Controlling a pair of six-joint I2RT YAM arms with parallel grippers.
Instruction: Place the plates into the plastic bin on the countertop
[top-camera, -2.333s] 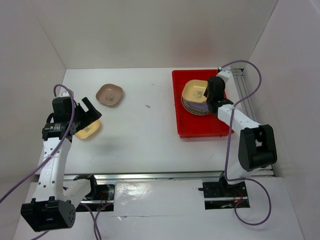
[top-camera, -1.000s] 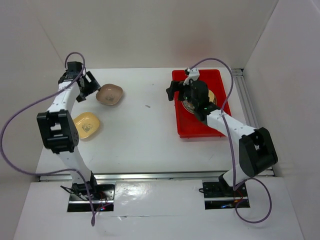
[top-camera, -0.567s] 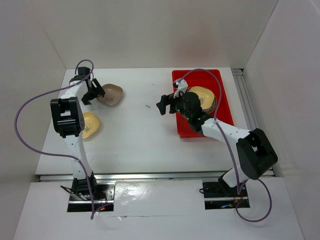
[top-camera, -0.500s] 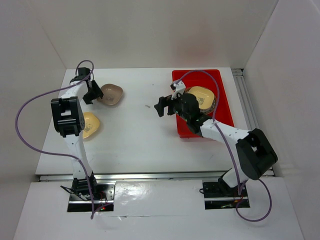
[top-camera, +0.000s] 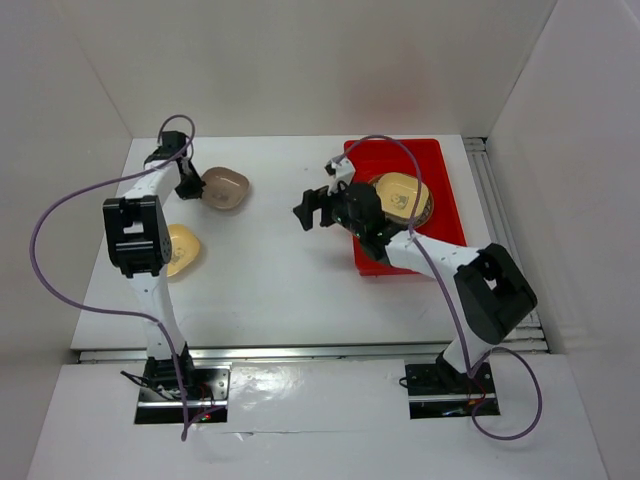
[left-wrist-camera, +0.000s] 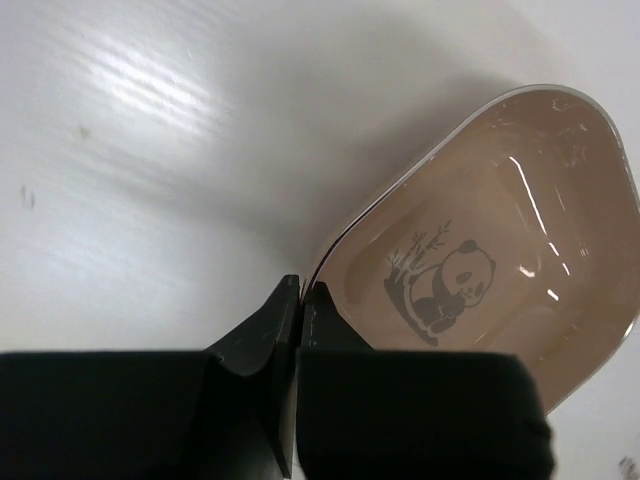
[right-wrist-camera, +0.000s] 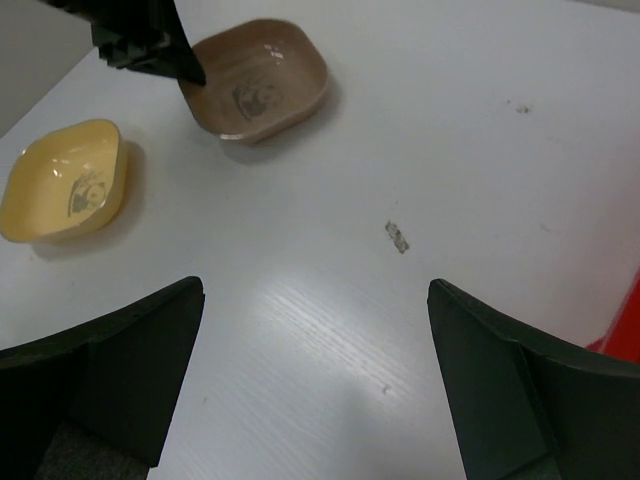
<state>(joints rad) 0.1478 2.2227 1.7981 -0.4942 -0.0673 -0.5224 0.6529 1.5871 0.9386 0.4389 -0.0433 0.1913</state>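
Evidently the left gripper (left-wrist-camera: 298, 292) pinched the brown-pink dish (left-wrist-camera: 480, 270) by its rim; the right gripper (right-wrist-camera: 315, 305) gaped empty. The left gripper was soon to open again.

White arms (top-camera: 155, 300) with black joints (top-camera: 137, 235), trailing purple cables (top-camera: 34, 250).

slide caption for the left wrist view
Left gripper pinches the rim of a brown panda dish on the white table.
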